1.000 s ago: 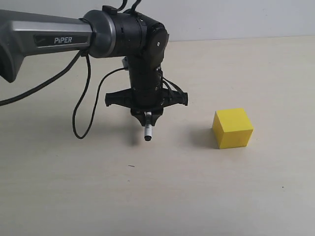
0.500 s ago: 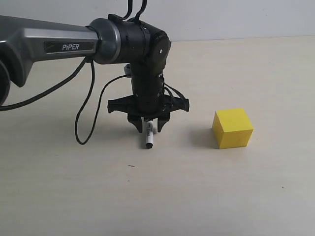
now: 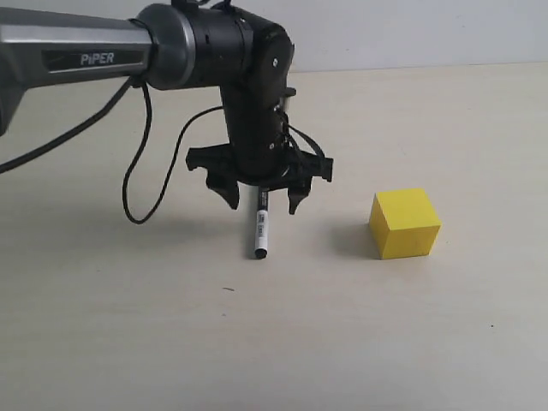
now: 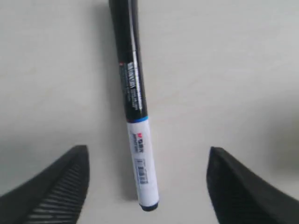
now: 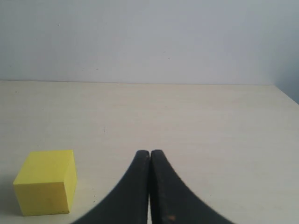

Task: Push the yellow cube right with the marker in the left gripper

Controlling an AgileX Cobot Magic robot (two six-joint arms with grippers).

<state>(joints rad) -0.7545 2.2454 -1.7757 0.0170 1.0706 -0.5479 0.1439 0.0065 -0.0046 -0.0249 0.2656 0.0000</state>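
A second ago the left hand (image 3: 263, 205) had the marker (image 3: 260, 229) pinched and hanging tip-down. Now it has let go, its two fingers are spread wide, and it has lifted a little. The marker lies loose on the worktop (image 3: 342, 342) below it. The yellow cube (image 3: 404, 223) sits just where it did, untouched.

The grey arm (image 3: 68, 56) reaches in level from the side away from the cube. Its black wrist (image 3: 253, 94) bends sharply so the hand points straight down, fingertips clear of the worktop. Black cables (image 3: 137, 171) loop down on the side of the wrist away from the cube.

The marker lies flat, well apart from the cube, on the arm's side of it. Its long axis runs front to back as I look at it, so it lies side-on to the cube rather than aimed at it. The white end is nearer me, and the black cap end runs back under the hand. From the wrist's own view it lies between the two fingers and touches neither. Whether the cap end brushes the underside of the hand I can't quite make out.

The right hand (image 5: 149, 154) has its fingers pressed together, holding nothing, with the cube off to one side of it.
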